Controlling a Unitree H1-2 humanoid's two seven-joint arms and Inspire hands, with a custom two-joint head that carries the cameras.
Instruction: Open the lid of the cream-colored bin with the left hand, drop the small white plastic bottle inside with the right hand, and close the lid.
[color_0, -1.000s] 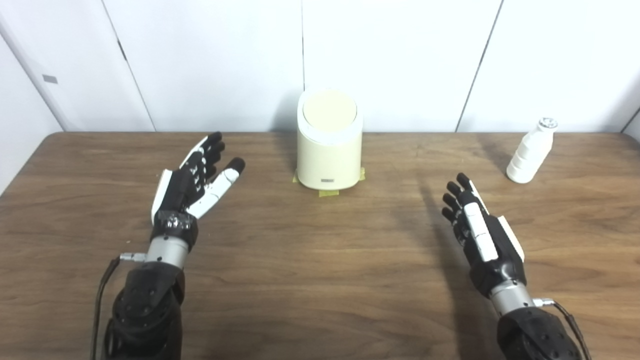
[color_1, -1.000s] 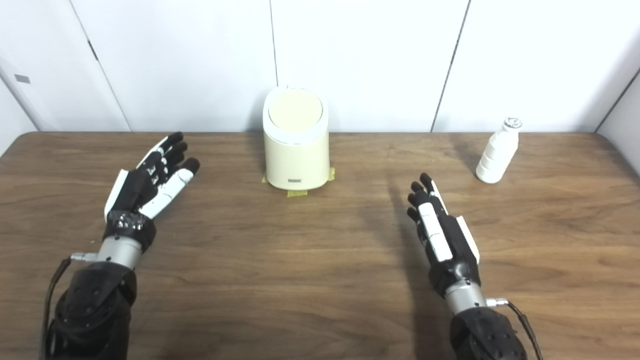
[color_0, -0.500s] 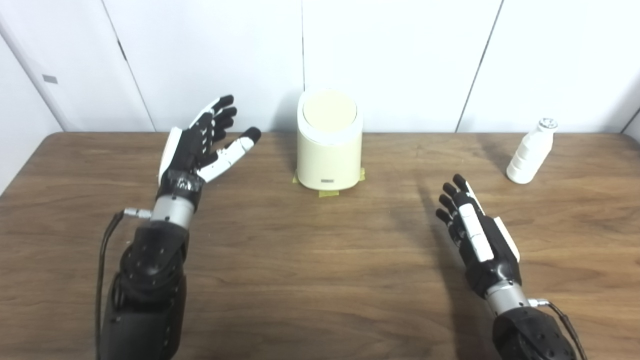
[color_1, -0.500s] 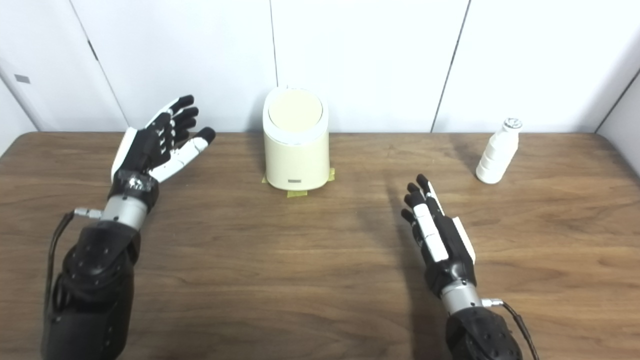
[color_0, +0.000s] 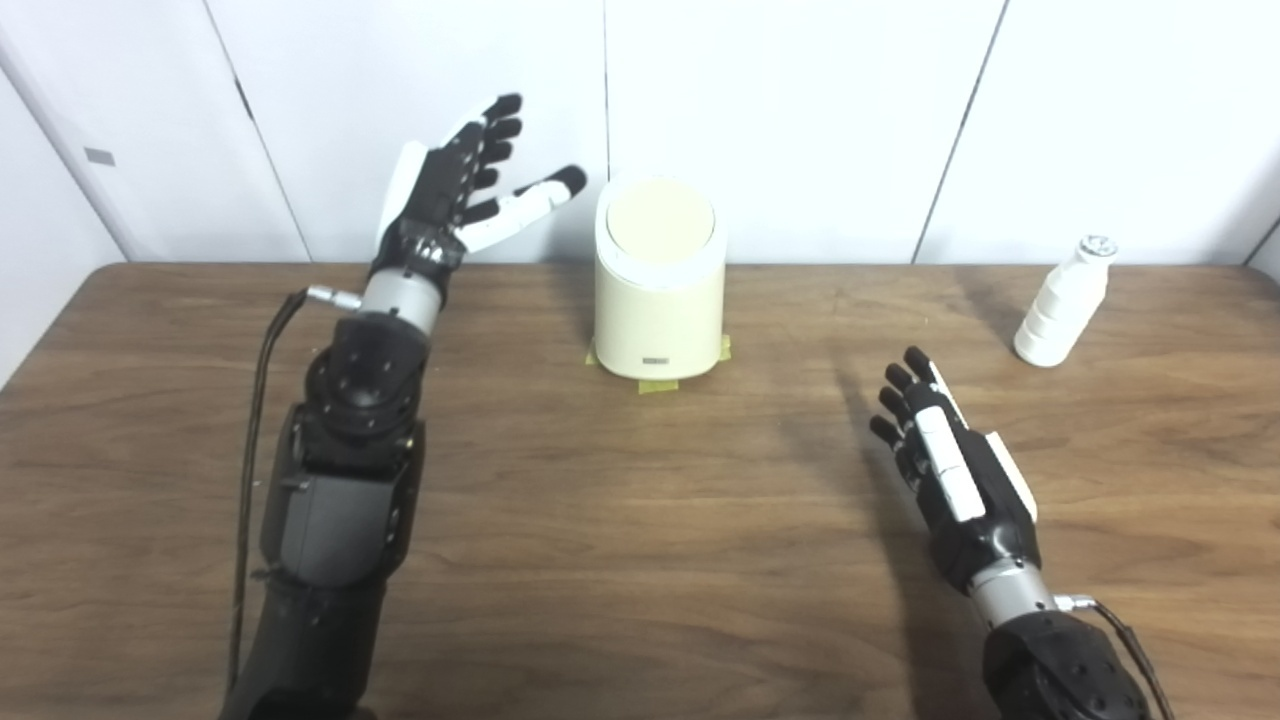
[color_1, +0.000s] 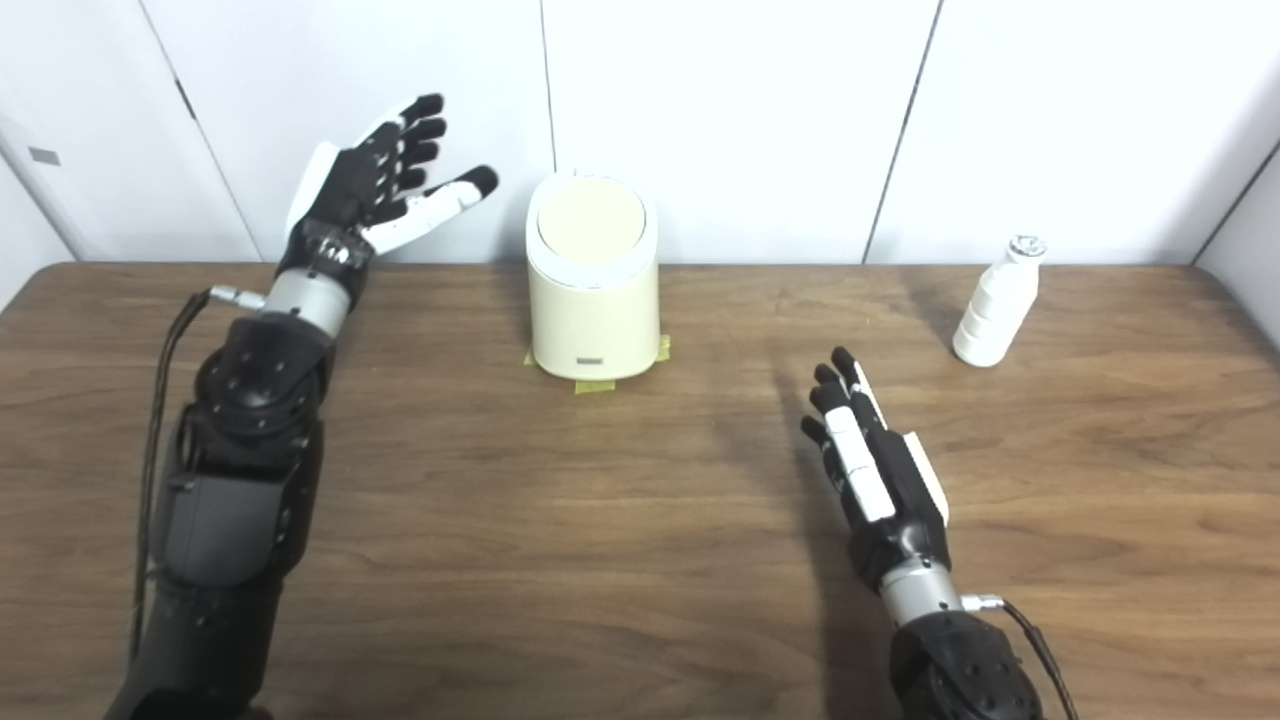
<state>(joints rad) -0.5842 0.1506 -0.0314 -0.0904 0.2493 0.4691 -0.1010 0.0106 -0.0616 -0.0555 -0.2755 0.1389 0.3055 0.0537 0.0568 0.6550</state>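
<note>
cream-colored bin (color_0: 660, 290) mid-bench at far edge, lid (color_0: 660, 220) shut | small white plastic bottle (color_0: 1060, 303) upright far right, well apart from right hand (color_0: 950, 470), fingers spread, empty | left hand (color_0: 450, 195) raised just left of lid, fingers (color_0: 495, 125) wide, not touching | bench (color_0: 640, 560) wooden

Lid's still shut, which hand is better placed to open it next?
Left. The left hand is raised, open, beside the lid of the bin at about lid height. The right hand is open, low over the table, nearer the bottle.
</note>
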